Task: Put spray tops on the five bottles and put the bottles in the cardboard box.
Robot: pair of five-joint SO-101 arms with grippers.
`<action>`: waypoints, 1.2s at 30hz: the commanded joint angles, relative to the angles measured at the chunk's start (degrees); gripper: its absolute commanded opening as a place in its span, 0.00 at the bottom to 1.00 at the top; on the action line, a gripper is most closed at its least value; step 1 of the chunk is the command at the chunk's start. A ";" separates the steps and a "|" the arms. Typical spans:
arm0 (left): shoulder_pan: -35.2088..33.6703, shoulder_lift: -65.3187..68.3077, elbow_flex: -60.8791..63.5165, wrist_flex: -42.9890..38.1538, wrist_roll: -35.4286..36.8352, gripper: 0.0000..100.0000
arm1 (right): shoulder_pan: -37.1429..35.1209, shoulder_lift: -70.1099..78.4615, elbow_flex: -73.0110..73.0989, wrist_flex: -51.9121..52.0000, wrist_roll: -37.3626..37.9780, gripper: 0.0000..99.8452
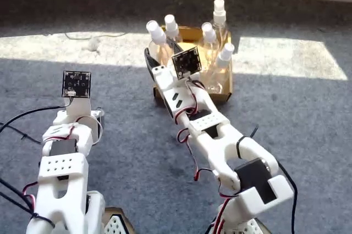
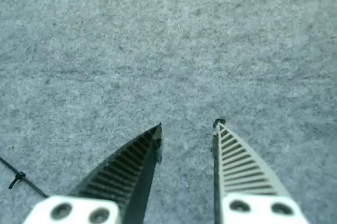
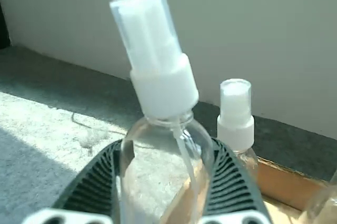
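Note:
The cardboard box (image 1: 227, 88) sits at the far middle of the grey carpet, with several clear bottles inside, each with a white spray top, such as one at the back (image 1: 219, 11) and one at the front right (image 1: 225, 55). My right gripper (image 1: 156, 59) is at the box's left corner, shut on a tilted clear bottle (image 1: 155, 33). The right wrist view has that bottle (image 3: 158, 76) between the black fingers (image 3: 89, 182) of the right gripper (image 3: 167, 150), and a second capped bottle (image 3: 235, 113) behind it. My left gripper (image 2: 187, 129) hangs open over bare carpet at the near left.
A white scrap (image 1: 92, 43) lies on the sunlit strip of carpet left of the box. Black cables (image 1: 22, 114) trail by the left arm. A pale wall (image 3: 253, 23) runs behind the box.

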 commanded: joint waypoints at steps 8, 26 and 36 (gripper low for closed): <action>1.01 -0.75 -0.22 -1.05 -0.26 0.16 | 2.07 1.27 -0.31 -1.80 -0.62 0.00; 1.01 -0.75 0.31 -1.05 -0.26 0.16 | 2.77 7.52 -0.75 -1.80 -0.62 0.00; 1.01 -0.75 0.31 -1.23 -0.26 0.16 | 3.65 7.60 -0.66 -1.80 -0.62 0.00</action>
